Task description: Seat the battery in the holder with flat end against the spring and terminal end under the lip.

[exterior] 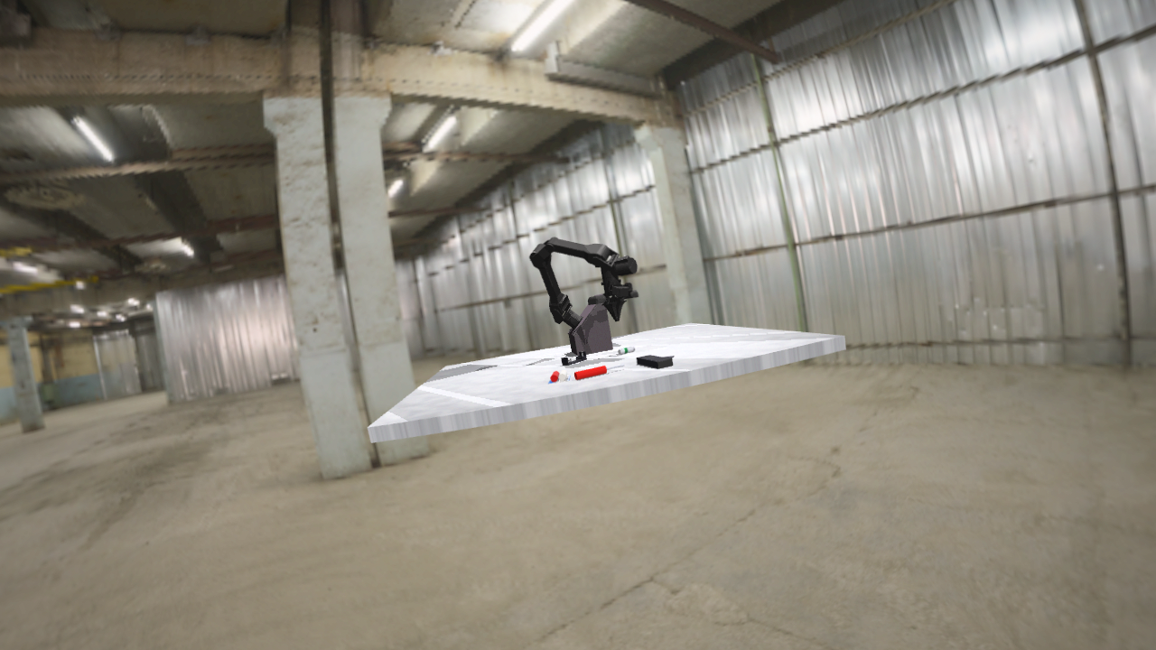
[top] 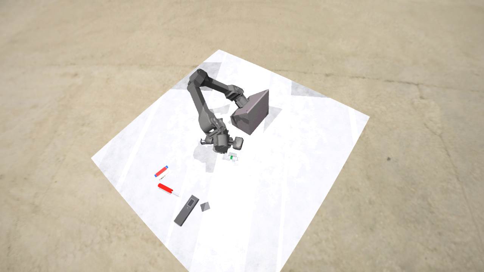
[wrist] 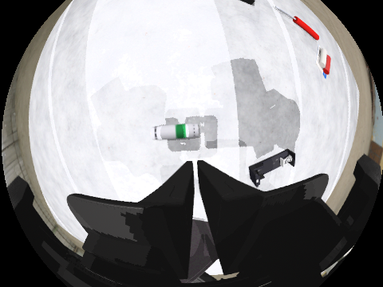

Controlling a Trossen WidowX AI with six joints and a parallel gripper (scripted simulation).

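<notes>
The battery (top: 233, 157) (exterior: 626, 350) (wrist: 169, 131), white with a green band, lies on its side on the white table, outside the holder. Which end carries the terminal is unclear. The black holder (top: 203, 142) (exterior: 566, 361) (wrist: 268, 164) stands open side up; in the wrist view it lies right of the fingertips, angled to the battery, with the pale spring at its right end. My gripper (exterior: 618, 317) (wrist: 195, 166) is shut and empty, with a thin gap between the fingertips. It hangs above the table, its tips just below the battery in the wrist view. The arm hides part of it in the top view.
A red screwdriver (top: 165, 187) (exterior: 590, 372) (wrist: 306, 28) and a red piece with blue ends (top: 161, 171) lie beyond the holder. A dark grey device (top: 183, 214) (exterior: 654, 362) lies farther off, beside a small grey square (top: 205, 206). The arm's base block (top: 259, 113) (exterior: 596, 331) stands behind.
</notes>
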